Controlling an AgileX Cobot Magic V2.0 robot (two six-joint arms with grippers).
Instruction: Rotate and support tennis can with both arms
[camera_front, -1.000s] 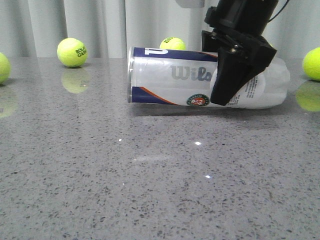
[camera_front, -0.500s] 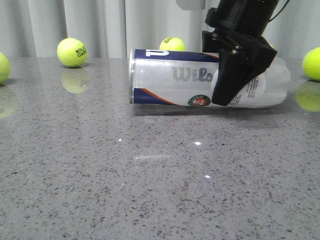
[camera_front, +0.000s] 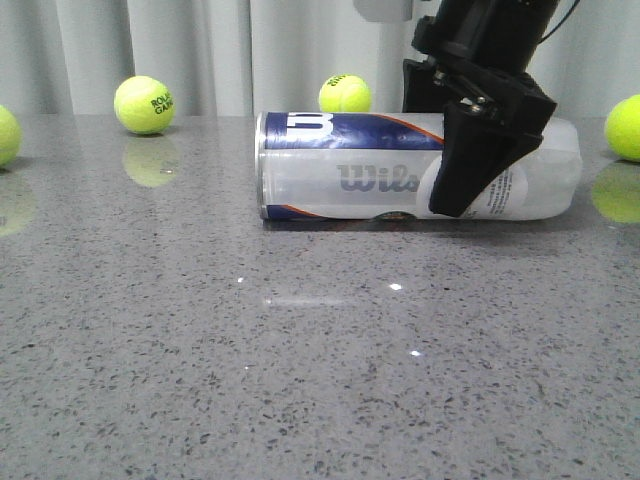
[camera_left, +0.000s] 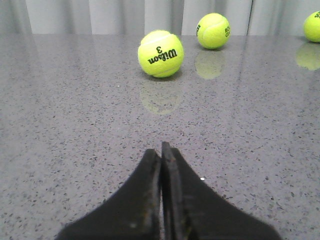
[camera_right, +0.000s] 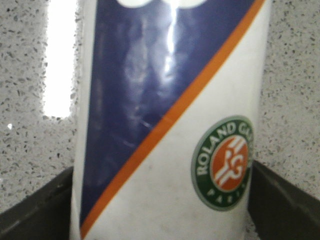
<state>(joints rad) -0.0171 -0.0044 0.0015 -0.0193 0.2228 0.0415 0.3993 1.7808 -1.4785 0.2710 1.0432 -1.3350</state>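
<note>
Grey stone table (camera_front: 200, 380) holds the tennis can (camera_front: 350, 165) lying flat. The right gripper (camera_front: 480, 160) clamps its far half; the left gripper (camera_left: 161, 155), pinched shut, grips nothing. Support from 2 arms remains undone.

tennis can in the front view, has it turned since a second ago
Yes. The tennis can has rolled about its long axis: the round emblem has dropped to the table line and the navy panel has widened on top.

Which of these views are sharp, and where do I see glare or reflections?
Front view: sharp; small light glints on the polished grey stone table, which mirrors the yellow-green tennis ball. Left wrist view: sharp, balls mirrored too. Right wrist view: the translucent white Wilson tennis can is soft with glare streaks; a blown-out white patch lies beside it.
</note>
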